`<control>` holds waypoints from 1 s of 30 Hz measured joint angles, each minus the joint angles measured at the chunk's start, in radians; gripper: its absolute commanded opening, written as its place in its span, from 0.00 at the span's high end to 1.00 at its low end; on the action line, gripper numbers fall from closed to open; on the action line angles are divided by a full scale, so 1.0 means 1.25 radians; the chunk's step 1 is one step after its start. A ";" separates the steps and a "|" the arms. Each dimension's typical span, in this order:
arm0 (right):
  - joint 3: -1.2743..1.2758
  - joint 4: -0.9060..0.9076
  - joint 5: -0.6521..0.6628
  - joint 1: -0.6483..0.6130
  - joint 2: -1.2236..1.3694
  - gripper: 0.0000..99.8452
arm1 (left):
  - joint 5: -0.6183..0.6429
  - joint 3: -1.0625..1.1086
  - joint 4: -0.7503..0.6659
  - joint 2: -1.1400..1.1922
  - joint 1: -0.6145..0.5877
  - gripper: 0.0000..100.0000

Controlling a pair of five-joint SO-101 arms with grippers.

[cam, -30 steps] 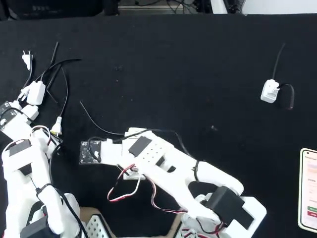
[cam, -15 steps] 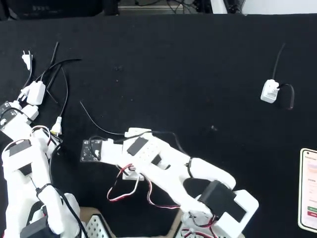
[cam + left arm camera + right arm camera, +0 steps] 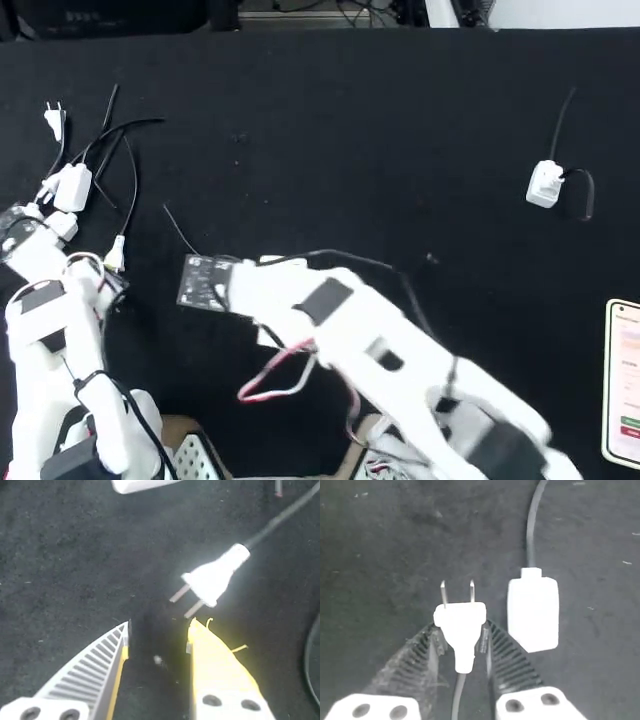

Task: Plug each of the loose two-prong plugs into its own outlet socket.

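Right wrist view: the right gripper (image 3: 460, 640) clamps a plug (image 3: 460, 622) beside an outlet socket (image 3: 533, 612). The left gripper (image 3: 157, 630) gapes, a second plug (image 3: 214, 577) just ahead.

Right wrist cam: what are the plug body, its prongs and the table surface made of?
Plug body: white moulded plastic, smooth, faint sheen.
Prongs: probably bare metal; thin, flat, silvery.
Table surface: seemingly black cloth or felt; matte, lint-flecked.

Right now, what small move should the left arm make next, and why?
Probably ease the left gripper forward until its fingers straddle the white body of the plug. The jaws stand open and empty, and the plug lies loose just beyond the fingertips, with its prongs pointing back toward the gap, so closing now would likely catch nothing.
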 measured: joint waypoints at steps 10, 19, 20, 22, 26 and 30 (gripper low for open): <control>0.166 -0.295 -0.146 0.004 -0.137 0.99 | -0.075 -0.005 0.108 -0.146 0.118 0.81; 0.166 -0.426 -0.257 0.004 -0.097 0.99 | -0.114 0.174 0.119 -0.565 0.212 0.81; 0.166 -0.438 -0.271 0.004 -0.074 0.99 | -0.114 0.194 0.122 -0.609 0.223 0.81; 0.166 -0.462 -0.286 0.004 -0.026 0.99 | -0.115 0.215 0.140 -0.685 0.243 0.81; 0.164 -0.484 -0.296 0.004 0.061 0.99 | -0.119 0.249 0.182 -0.831 0.285 0.81; 0.155 -0.486 -0.296 -0.011 0.093 0.99 | -0.119 0.288 0.210 -0.946 0.309 0.81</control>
